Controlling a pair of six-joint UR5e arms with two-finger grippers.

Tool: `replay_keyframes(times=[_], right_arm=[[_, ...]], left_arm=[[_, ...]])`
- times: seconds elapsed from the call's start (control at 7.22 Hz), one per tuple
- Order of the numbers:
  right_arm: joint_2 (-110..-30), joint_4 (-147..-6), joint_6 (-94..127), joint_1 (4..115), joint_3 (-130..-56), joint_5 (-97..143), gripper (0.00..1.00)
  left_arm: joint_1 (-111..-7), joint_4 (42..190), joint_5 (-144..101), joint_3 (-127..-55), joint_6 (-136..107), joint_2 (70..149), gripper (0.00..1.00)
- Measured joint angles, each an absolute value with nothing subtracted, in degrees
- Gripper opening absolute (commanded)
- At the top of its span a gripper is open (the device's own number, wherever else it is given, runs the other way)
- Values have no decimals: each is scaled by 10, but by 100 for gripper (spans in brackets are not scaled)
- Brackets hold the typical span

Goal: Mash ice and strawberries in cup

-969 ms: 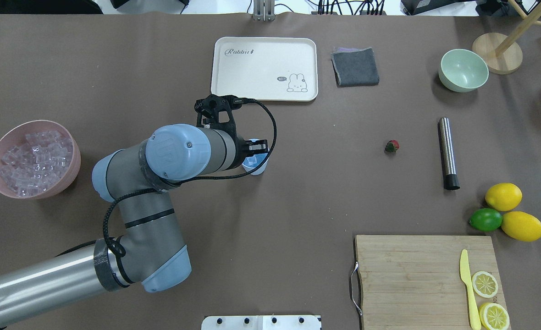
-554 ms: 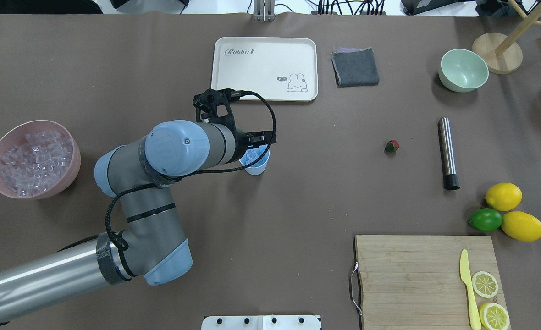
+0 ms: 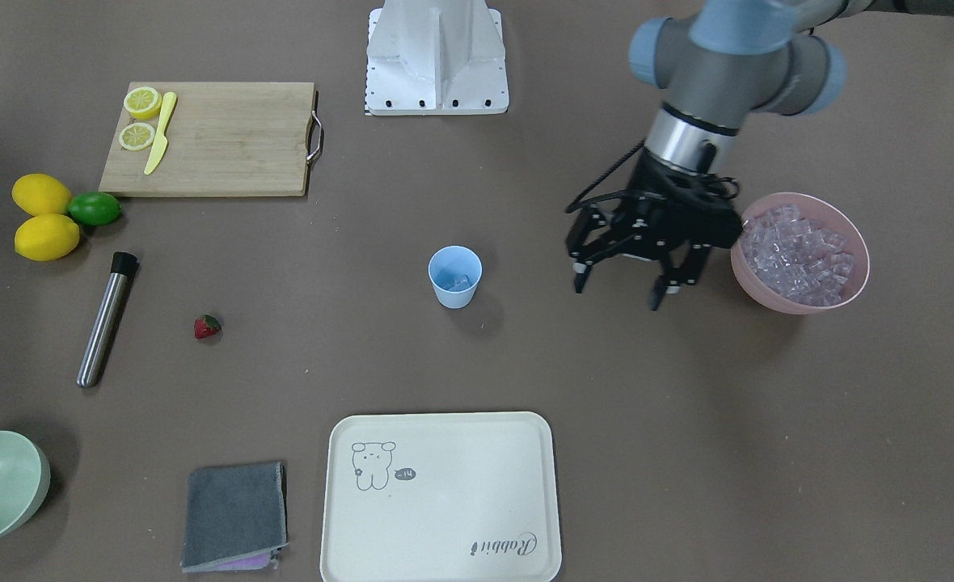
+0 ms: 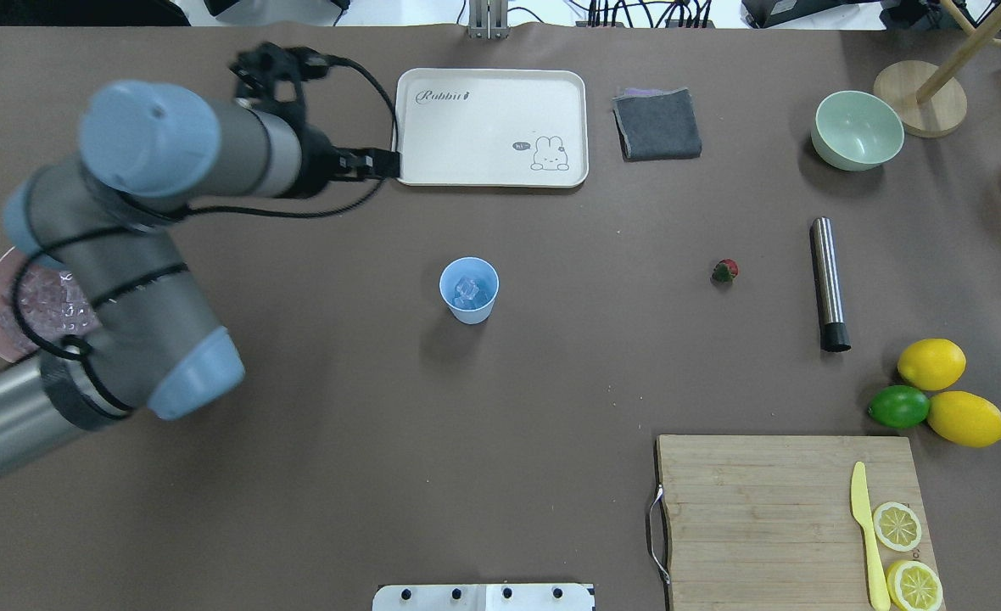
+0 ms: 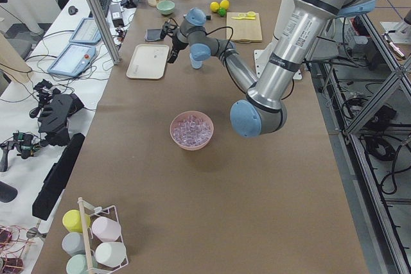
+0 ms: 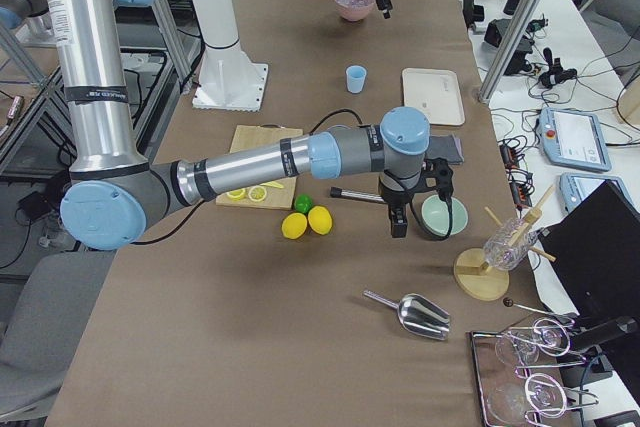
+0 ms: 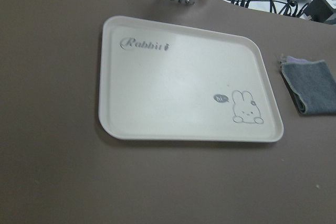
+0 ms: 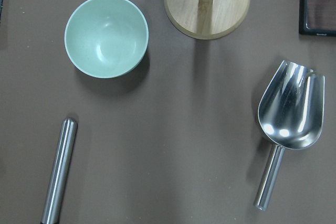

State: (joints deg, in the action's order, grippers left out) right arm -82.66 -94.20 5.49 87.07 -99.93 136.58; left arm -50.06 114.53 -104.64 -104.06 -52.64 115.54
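The light-blue cup (image 4: 470, 313) stands upright mid-table with a few clear ice cubes (image 4: 467, 291) inside. More ice (image 3: 796, 250) fills the pink bowl (image 3: 855, 288). The red strawberry (image 4: 724, 271) lies on the table to the cup's right, by itself. My left gripper (image 3: 618, 291) is open and empty, hanging above the table between the cup and the pink bowl. My right gripper (image 6: 398, 225) shows only in the exterior right view, above the table near the pale green bowl (image 6: 441, 215); it is open.
A steel rod with a black end (image 4: 828, 283) lies right of the strawberry. A cream tray (image 4: 490, 126) and grey cloth (image 4: 657, 124) lie at the far side. A cutting board (image 4: 755, 509), lemons, a lime (image 4: 897, 406) and a metal scoop (image 8: 287, 114) are on the right.
My left gripper was over the cup's mouth. It has swung away to the left and far side, leaving the cup uncovered with ice inside.
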Motion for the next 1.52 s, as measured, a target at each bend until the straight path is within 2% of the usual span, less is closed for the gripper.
replay_keyframes(times=[0.42,0.69,0.97,1.25,1.52], right_arm=[[-821,-906,72,815,-1003,1382,100],[-808,-882,152,751,-1025,1385,100],[-761,-878,199,658,-1032,1349,100],[-728,-874,229,589,-1021,1279,100],[-720,-787,253,553,-958,1237,100]], left_arm=[[-694,1165,-1185,-1055,-432,1040,98],[-773,1181,-1201,-1053,-336,944,98],[-830,1184,-1203,-1049,-223,859,98],[-864,1180,-1202,-1027,-153,836,98],[-874,1180,-1203,-1005,-139,833,98]])
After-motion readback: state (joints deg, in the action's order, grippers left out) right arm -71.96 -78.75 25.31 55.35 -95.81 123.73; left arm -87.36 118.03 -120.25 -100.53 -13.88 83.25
